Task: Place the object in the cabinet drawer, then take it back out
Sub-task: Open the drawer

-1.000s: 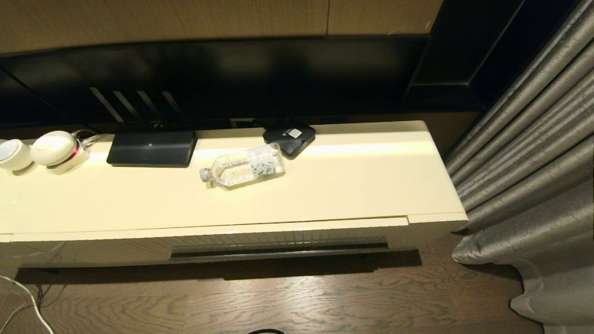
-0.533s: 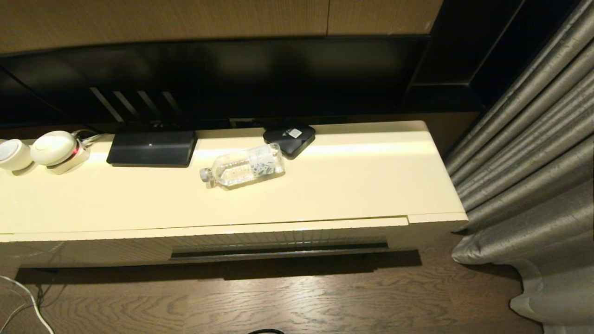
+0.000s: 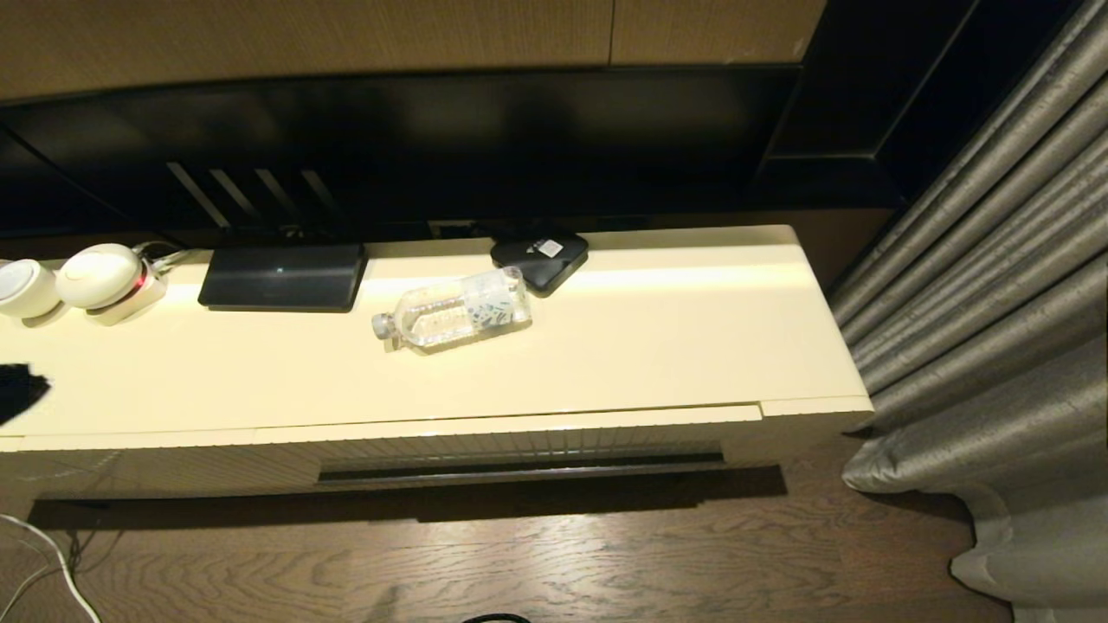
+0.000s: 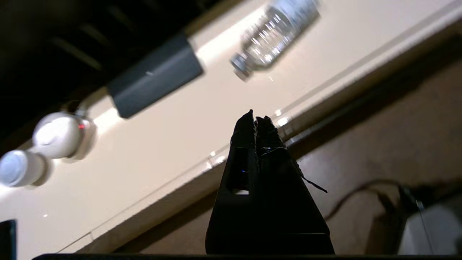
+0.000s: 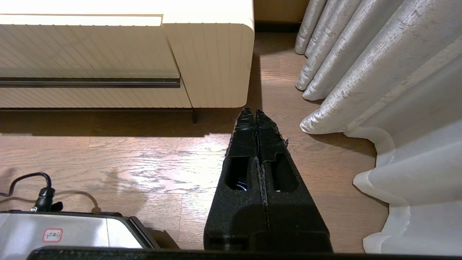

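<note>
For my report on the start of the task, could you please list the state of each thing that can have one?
water bottle: lying on its side on the cabinet top, capped, not held.
cabinet drawer: closed.
left gripper: shut, empty, over the cabinet's front edge.
right gripper: shut, empty, low over the floor.
black square box: flat behind the bottle.

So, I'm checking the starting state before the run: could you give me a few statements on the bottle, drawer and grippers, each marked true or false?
1. The water bottle lies on its side on the cabinet top. True.
2. The drawer is pulled open. False: it is closed.
3. The left gripper is shut and holds nothing. True.
4. The bottle stands between the two white round devices. False: it lies beside the black square box.
5. The right gripper hangs above the wooden floor. True.
</note>
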